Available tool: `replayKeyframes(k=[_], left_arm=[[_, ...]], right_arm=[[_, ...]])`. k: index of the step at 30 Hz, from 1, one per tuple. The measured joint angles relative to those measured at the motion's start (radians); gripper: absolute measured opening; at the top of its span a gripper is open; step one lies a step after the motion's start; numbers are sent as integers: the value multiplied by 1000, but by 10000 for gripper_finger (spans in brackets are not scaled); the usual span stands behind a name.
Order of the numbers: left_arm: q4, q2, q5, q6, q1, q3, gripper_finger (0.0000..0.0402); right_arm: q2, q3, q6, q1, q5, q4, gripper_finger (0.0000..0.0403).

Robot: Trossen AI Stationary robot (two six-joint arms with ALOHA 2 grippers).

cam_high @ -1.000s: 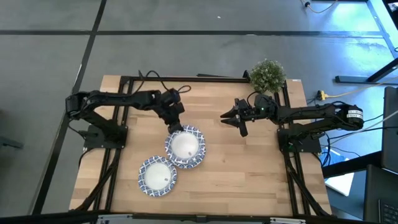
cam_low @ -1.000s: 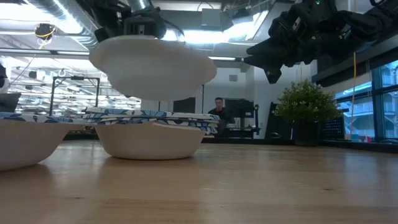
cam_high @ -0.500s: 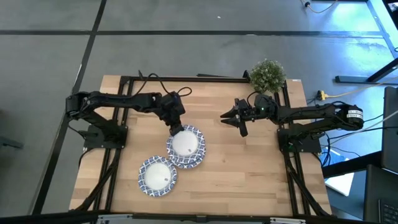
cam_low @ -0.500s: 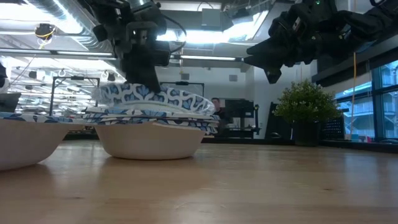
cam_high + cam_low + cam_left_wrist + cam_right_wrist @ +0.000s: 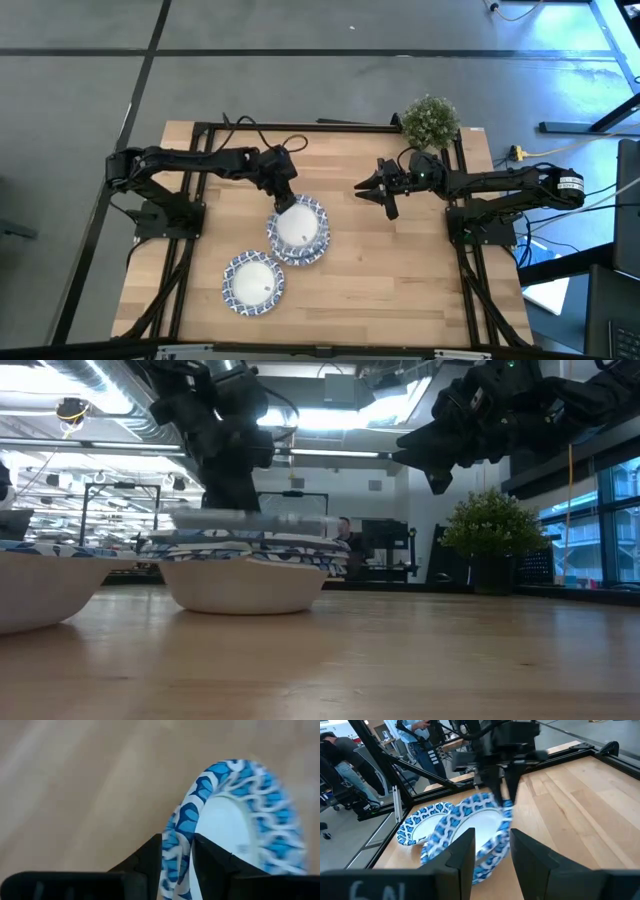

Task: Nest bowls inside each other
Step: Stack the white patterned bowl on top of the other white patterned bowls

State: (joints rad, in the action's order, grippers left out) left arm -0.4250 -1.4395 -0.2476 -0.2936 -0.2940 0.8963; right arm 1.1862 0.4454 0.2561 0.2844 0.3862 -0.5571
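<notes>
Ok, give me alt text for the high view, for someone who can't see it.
Seen from above, the left tool lets go of a blue-rimmed bowl over the stack at the wooden table's middle. A second bowl sits beside it. The right tool hangs open, near a potted plant.

Count on your surface
You have two groups of bowls: one stack (image 5: 298, 232), one lone bowl (image 5: 253, 283); one potted plant (image 5: 430, 119).
</notes>
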Motion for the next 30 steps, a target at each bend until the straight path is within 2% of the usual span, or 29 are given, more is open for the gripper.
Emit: replayKeyframes(k=[3, 8, 10, 16, 22, 30], left_arm=[[2, 0, 14, 10, -37, 0, 101], [47, 0, -155, -12, -48, 0, 98], [51, 0, -177, -12, -33, 0, 99], [49, 0, -153, -19, 16, 0, 95], [68, 0, -43, -36, 39, 0, 87], [82, 0, -44, -3, 39, 0, 102]], right_arm=[[0, 0, 0, 0, 0, 0, 124], [0, 0, 0, 0, 6, 0, 124], [0, 0, 1, 0, 7, 0, 124], [0, 0, -1, 0, 8, 0, 124], [0, 0, -2, 0, 8, 0, 124], [0, 0, 2, 0, 9, 0, 124]])
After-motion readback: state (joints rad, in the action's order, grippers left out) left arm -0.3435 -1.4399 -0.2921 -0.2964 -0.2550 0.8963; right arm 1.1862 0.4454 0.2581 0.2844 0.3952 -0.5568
